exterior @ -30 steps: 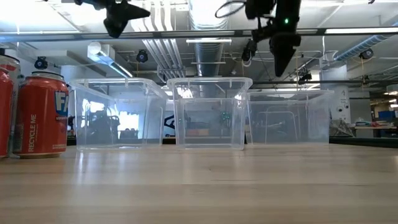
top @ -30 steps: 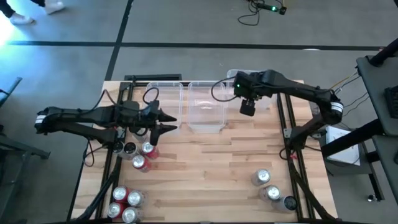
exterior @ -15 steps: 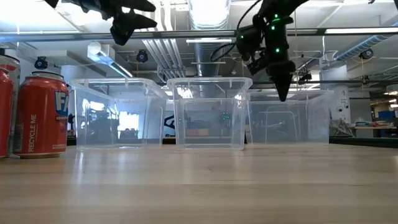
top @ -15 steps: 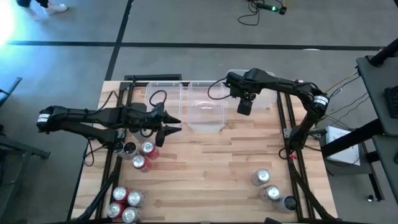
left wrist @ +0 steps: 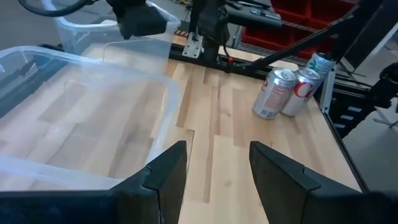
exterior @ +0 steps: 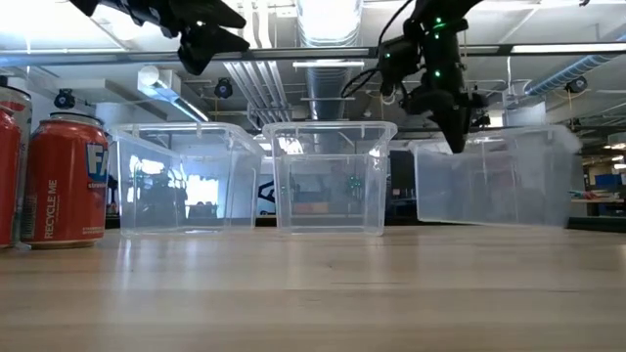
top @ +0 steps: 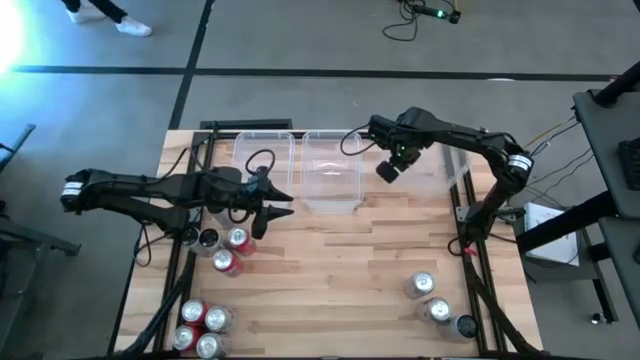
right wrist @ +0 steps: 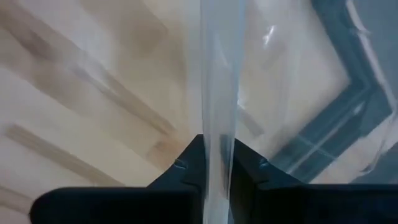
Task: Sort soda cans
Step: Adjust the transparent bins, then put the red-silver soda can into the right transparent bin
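The right pincer [top: 384,172] is clamping the rim of the rightmost clear bin [exterior: 494,181], which is now sitting lifted and tilted where it stood level a second ago. The right wrist view is showing that wall pinched between the fingers [right wrist: 194,163]. The left pincer [top: 277,203] is hovering half-open by the left bin [top: 262,160]. The soda cans [top: 225,250] are standing upright, long axes vertical, clustered along the desk [top: 340,270] near its front corners and midway along its left edge

Glossy clear plastic bins [exterior: 328,176], matt pale wood table [top: 340,260], shiny metal cans [top: 205,318]
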Motion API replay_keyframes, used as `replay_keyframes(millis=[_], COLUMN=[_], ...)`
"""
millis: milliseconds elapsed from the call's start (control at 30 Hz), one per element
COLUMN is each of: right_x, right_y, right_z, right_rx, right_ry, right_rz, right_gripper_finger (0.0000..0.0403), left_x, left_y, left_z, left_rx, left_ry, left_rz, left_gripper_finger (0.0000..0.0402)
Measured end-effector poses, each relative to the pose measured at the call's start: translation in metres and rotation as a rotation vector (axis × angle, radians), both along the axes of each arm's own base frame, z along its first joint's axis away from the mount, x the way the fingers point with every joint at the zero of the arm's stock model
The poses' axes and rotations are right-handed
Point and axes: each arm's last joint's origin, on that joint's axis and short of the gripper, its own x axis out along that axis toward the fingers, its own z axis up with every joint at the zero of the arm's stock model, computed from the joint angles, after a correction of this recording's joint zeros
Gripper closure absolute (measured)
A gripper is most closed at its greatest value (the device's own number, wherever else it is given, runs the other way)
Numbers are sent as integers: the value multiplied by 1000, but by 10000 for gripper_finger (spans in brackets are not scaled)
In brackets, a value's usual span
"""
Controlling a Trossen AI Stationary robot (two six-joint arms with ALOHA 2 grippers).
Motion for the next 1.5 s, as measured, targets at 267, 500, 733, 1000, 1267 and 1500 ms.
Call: replay_keyframes(millis=[267, 500, 733, 1000, 1267, 1500], right_x=[2, 9, 22, 34, 38, 37], right_y=[2, -1, -8, -15, -18, -19], right_z=[17, 28, 22, 17, 14, 13], right_rx=[73, 79, 132, 136, 111, 77], right_ry=[-115, -199, -286, -375, -388, -375], right_rz=[-330, -517, -700, -717, -693, -643], right_gripper_finger=[370, 354, 359, 355, 327, 294], left_x=[-8, -13, -15, -16, -16, -16], left_y=[-1, -1, -2, -2, -2, -2], left_z=[6, 4, 0, 0, 0, 0], left_rx=[28, 33, 31, 21, 15, -3], left_ry=[-6, 33, 78, 86, 86, 85], left_rz=[-26, -59, -61, -83, -80, -73], left_gripper_finger=[242, 241, 241, 241, 241, 241])
